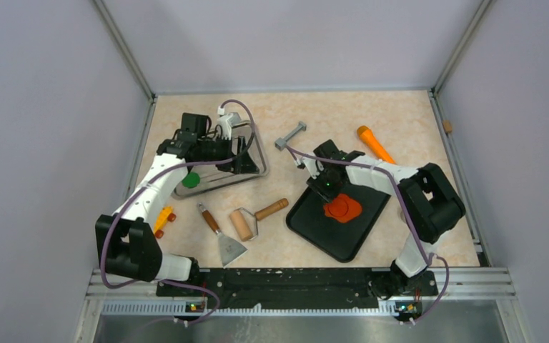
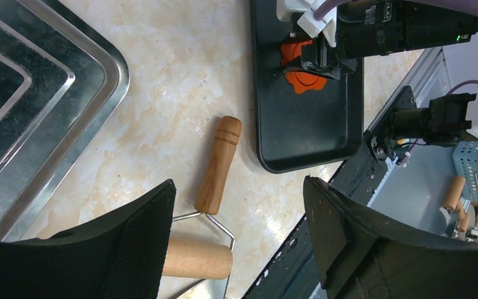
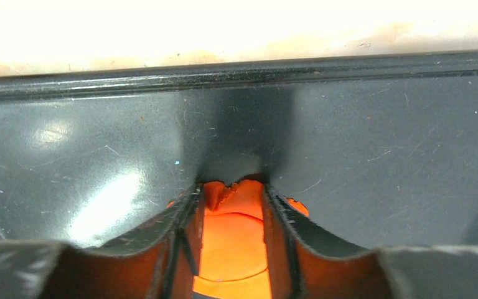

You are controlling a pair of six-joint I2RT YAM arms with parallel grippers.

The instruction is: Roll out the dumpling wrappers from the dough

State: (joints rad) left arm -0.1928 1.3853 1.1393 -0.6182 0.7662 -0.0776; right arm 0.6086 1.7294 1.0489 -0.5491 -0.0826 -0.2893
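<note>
— What was shown by the right wrist view that was missed from above?
— The right gripper (image 3: 231,190) was seen closed on the orange dough (image 3: 233,243), which filled the narrow gap from one finger to the other. From above, that grip was hidden under the wrist, and only the dough's flattened shape on the black tray (image 1: 336,239) was made out.
— And the left wrist view?
— The left gripper (image 2: 238,187) was shown with its jaws spread wide and nothing held between them. Past them the rolling pin (image 2: 219,163) was seen lying on the table (image 2: 180,75), just beside the black tray's edge, with a corner of the metal tray (image 2: 93,87) at the left. From above, the left gripper was placed over that metal tray, but its jaws could not be judged there.
— What was counted?
— One piece of dough, one rolling pin, one scraper (image 1: 223,239), two trays and two arms were counted. A green object (image 1: 191,180) at the metal tray's near edge was noted only in the overhead view
</note>
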